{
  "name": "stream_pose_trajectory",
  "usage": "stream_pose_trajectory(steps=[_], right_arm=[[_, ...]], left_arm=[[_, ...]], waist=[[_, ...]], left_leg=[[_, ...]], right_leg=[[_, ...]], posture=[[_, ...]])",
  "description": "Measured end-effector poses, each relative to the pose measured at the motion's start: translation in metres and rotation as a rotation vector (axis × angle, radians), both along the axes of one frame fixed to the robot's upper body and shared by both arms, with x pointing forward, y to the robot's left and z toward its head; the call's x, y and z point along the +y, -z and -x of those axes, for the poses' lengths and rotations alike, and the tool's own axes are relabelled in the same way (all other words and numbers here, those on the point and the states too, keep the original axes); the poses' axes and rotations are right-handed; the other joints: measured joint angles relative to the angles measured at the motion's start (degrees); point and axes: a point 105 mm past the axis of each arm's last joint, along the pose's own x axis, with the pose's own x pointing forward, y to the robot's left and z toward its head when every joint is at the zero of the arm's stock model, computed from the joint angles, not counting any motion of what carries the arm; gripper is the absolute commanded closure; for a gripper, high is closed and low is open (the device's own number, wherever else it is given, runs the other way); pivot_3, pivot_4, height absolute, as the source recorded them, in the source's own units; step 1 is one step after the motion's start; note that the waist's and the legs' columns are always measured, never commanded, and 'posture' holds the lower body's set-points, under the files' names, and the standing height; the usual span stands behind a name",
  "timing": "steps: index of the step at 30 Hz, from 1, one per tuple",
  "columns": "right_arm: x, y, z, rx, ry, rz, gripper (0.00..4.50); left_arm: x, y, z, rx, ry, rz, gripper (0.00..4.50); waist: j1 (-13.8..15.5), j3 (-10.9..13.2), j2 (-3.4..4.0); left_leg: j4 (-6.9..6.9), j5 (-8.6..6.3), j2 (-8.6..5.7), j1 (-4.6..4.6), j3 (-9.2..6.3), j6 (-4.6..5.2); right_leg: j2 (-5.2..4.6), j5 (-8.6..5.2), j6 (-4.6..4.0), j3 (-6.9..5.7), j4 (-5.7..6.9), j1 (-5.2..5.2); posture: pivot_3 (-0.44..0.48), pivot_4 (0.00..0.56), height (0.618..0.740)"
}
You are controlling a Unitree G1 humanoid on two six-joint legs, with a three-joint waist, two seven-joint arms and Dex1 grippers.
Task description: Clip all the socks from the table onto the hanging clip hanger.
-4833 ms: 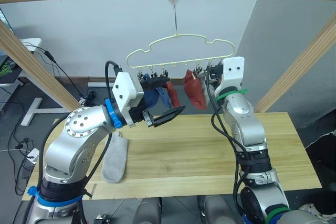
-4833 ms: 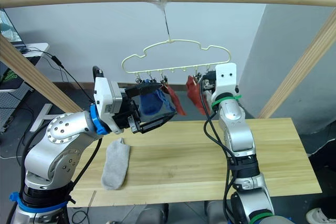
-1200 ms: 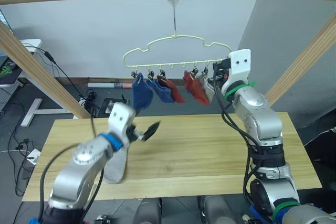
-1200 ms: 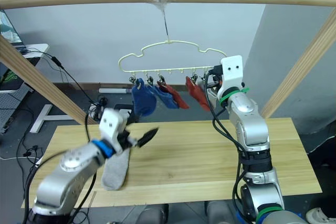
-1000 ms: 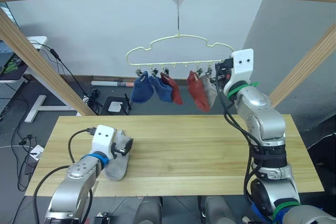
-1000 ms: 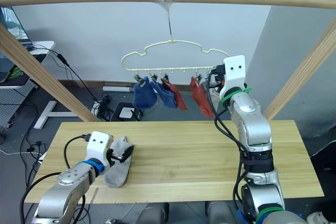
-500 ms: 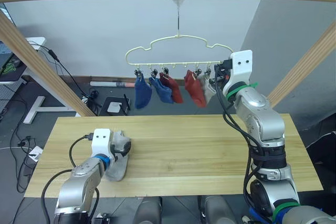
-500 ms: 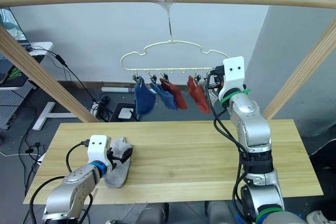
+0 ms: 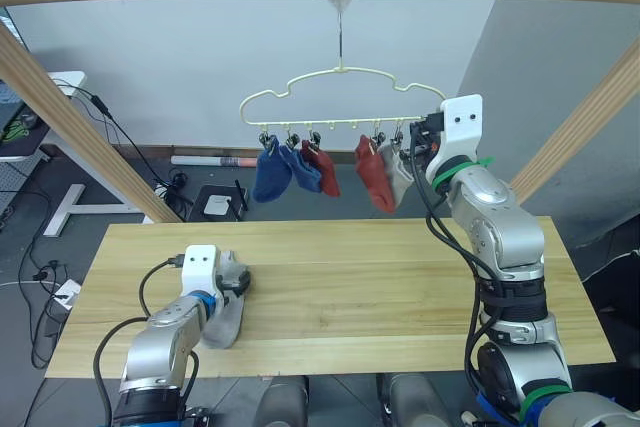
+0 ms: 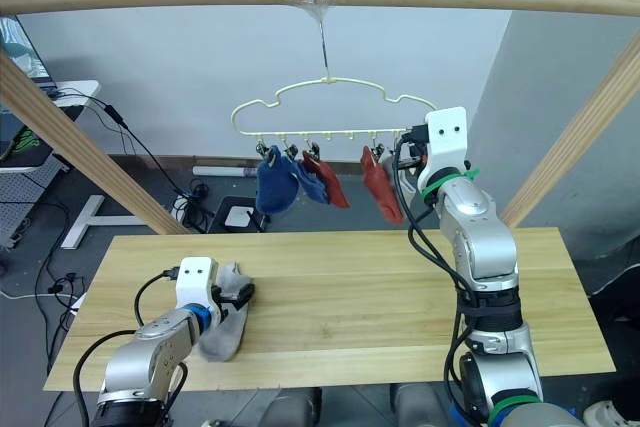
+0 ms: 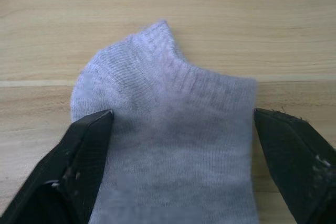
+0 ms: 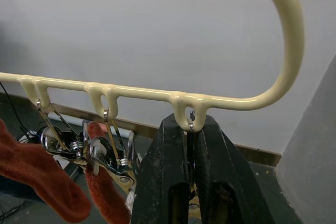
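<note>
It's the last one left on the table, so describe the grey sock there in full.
The grey sock is a short, light grey ankle sock of ribbed knit fabric. It lies flat on the table near its left end, cuff opening toward the far edge with a small raised tab. The left pincer is open, one finger at each side of the sock, near its edges; whether they touch it is unclear. Nothing else touches it.

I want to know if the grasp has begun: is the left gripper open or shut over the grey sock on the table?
Open. The left gripper has its two fingers spread to either side of the grey sock, which lies flat on the table.
</note>
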Motion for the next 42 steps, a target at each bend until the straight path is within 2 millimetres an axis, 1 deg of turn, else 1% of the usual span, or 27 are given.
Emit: stream_pose_trajectory(steps=[7, 9, 12, 19, 21, 23, 24, 25, 27, 30, 32, 34, 35, 37, 38, 39, 40, 42], right_arm=[[-0.002, 0.0, 0.0, -0.001, 0.006, -0.003, 4.5], [-0.002, 0.0, 0.0, -0.001, 0.007, -0.003, 4.5], [-0.004, 0.0, -0.001, -0.003, 0.01, -0.001, 4.5], [-0.009, -0.001, -0.004, -0.004, 0.017, 0.002, 4.5], [-0.011, -0.002, -0.005, 0.0, 0.019, -0.006, 4.5], [-0.015, -0.003, -0.008, 0.019, 0.016, -0.028, 4.5], [-0.016, -0.005, -0.009, 0.035, 0.008, -0.045, 4.5], [-0.016, -0.005, -0.01, 0.051, -0.003, -0.056, 4.5], [-0.02, -0.009, -0.014, 0.101, -0.028, -0.081, 4.5], [-0.035, -0.022, -0.019, 0.148, -0.029, -0.121, 4.5], [-0.038, -0.027, -0.02, 0.173, -0.038, -0.147, 4.5], [-0.036, -0.026, -0.022, 0.25, -0.071, -0.202, 4.5], [-0.035, -0.026, -0.022, 0.298, -0.089, -0.237, 4.5], [-0.031, -0.026, -0.021, 0.404, -0.125, -0.319, 4.5], [-0.027, -0.025, -0.019, 0.453, -0.144, -0.356, 4.5], [-0.023, -0.023, -0.017, 0.496, -0.159, -0.379, 4.5], [-0.021, -0.02, -0.015, 0.528, -0.167, -0.4, 4.5], [-0.023, -0.019, -0.012, 0.562, -0.161, -0.433, 4.5]], left_arm=[[0.002, 0.001, 0.001, 0.004, -0.004, -0.002, 3.13], [0.001, 0.001, 0.001, 0.004, 0.007, 0.006, 3.72], [-0.002, 0.001, 0.002, 0.003, 0.027, 0.017, 4.47], [-0.015, 0.0, 0.0, -0.021, 0.085, 0.035, 4.47], [-0.029, -0.004, -0.003, -0.057, 0.156, 0.054, 4.47], [-0.058, -0.019, -0.008, -0.135, 0.302, 0.075, 4.47], [-0.078, -0.034, -0.012, -0.202, 0.402, 0.085, 4.47], [-0.092, -0.049, -0.015, -0.262, 0.481, 0.085, 4.47], [-0.116, -0.077, -0.02, -0.381, 0.618, 0.061, 4.47], [-0.136, -0.103, -0.017, -0.489, 0.739, 0.049, 4.47], [-0.142, -0.105, -0.014, -0.502, 0.778, 0.053, 4.47], [-0.149, -0.11, -0.012, -0.535, 0.848, 0.019, 4.47], [-0.156, -0.117, -0.013, -0.575, 0.889, -0.008, 4.47], [-0.177, -0.139, -0.019, -0.708, 0.961, -0.085, 4.47], [-0.186, -0.149, -0.023, -0.768, 0.977, -0.122, 4.47], [-0.194, -0.157, -0.025, -0.821, 0.987, -0.141, 4.47], [-0.201, -0.161, -0.025, -0.856, 0.996, -0.154, 4.47], [-0.207, -0.156, -0.025, -0.869, 1.004, -0.175, 4.47]], waist=[[0.1, 0.0, 0.0], [0.1, 0.0, 0.0], [0.1, 0.0, 0.0], [0.2, 0.0, 0.0], [0.4, 0.0, -0.02], [0.7, 0.0, -0.04], [0.9, 0.0, -0.05], [1.0, 0.0, -0.04], [1.0, 0.1, -0.03], [1.0, 0.0, -0.03], [1.0, 0.0, -0.03], [1.0, 0.1, -0.01], [1.2, 0.1, 0.01], [1.7, 0.1, 0.02], [1.8, 0.1, 0.01], [1.7, 0.1, 0.01], [1.5, 0.1, 0.01], [1.3, 0.1, 0.02]], left_leg=[[0.0, 0.0, -0.01, 0.0, -0.01, 0.0], [0.0, 0.0, -0.01, 0.0, -0.01, 0.0], [0.0, 0.0, -0.01, 0.0, -0.01, 0.0], [0.0, 0.0, -0.02, -0.01, -0.02, 0.0], [0.01, 0.0, -0.02, -0.04, -0.02, 0.0], [0.02, 0.01, -0.03, -0.11, -0.02, -0.01], [0.02, 0.01, -0.04, -0.11, -0.03, -0.01], [0.02, 0.01, -0.04, -0.1, -0.03, -0.01], [0.01, 0.01, -0.04, -0.09, -0.01, -0.01], [-0.01, 0.0, -0.05, -0.1, 0.01, 0.01], [-0.02, -0.01, -0.05, -0.1, 0.01, 0.02], [-0.02, -0.01, -0.05, -0.13, -0.01, 0.03], [0.0, -0.01, -0.07, -0.16, -0.01, 0.03], [0.03, 0.0, -0.1, -0.18, -0.03, 0.04], [0.04, 0.01, -0.11, -0.17, -0.01, 0.05], [0.02, 0.01, -0.11, -0.17, 0.01, 0.06], [0.01, 0.0, -0.11, -0.17, 0.02, 0.06], [-0.08, -0.01, -0.1, -0.17, 0.03, 0.09]], right_leg=[[-0.01, 0.0, 0.0, 0.0, 0.0, 0.02], [-0.01, 0.0, 0.0, 0.0, 0.0, 0.02], [-0.01, 0.0, 0.0, 0.0, 0.0, 0.02], [-0.02, 0.0, 0.0, -0.01, -0.02, 0.03], [-0.02, 0.0, 0.0, -0.02, -0.04, 0.03], [-0.03, 0.0, 0.0, -0.02, -0.09, 0.02], [-0.03, 0.0, 0.0, -0.02, -0.09, 0.03], [-0.03, 0.0, 0.0, -0.02, -0.1, 0.03], [-0.03, 0.0, 0.0, -0.01, -0.09, 0.02], [-0.03, 0.0, -0.01, 0.01, -0.13, 0.03], [-0.03, 0.0, -0.01, 0.0, -0.12, 0.02], [-0.03, 0.0, -0.01, -0.01, -0.11, 0.0], [-0.04, 0.0, -0.01, -0.02, -0.12, 0.0], [-0.04, 0.0, -0.01, -0.02, -0.16, 0.03], [-0.05, 0.01, -0.03, -0.01, -0.18, 0.04], [-0.05, 0.03, -0.05, 0.02, -0.22, 0.04], [-0.05, 0.03, -0.06, 0.03, -0.22, 0.03], [-0.06, 0.03, -0.06, 0.02, -0.19, -0.02]], posture=[[0.084, 0.229, 0.74], [0.087, 0.23, 0.74], [0.089, 0.23, 0.74], [0.088, 0.232, 0.74], [0.087, 0.232, 0.74], [0.085, 0.232, 0.74], [0.083, 0.233, 0.74], [0.083, 0.233, 0.74], [0.083, 0.233, 0.74], [0.073, 0.234, 0.74], [0.073, 0.234, 0.74], [0.073, 0.234, 0.74], [0.073, 0.234, 0.74], [0.073, 0.234, 0.74], [0.052, 0.235, 0.74], [0.052, 0.235, 0.74], [0.052, 0.235, 0.74], [0.045, 0.235, 0.74]])
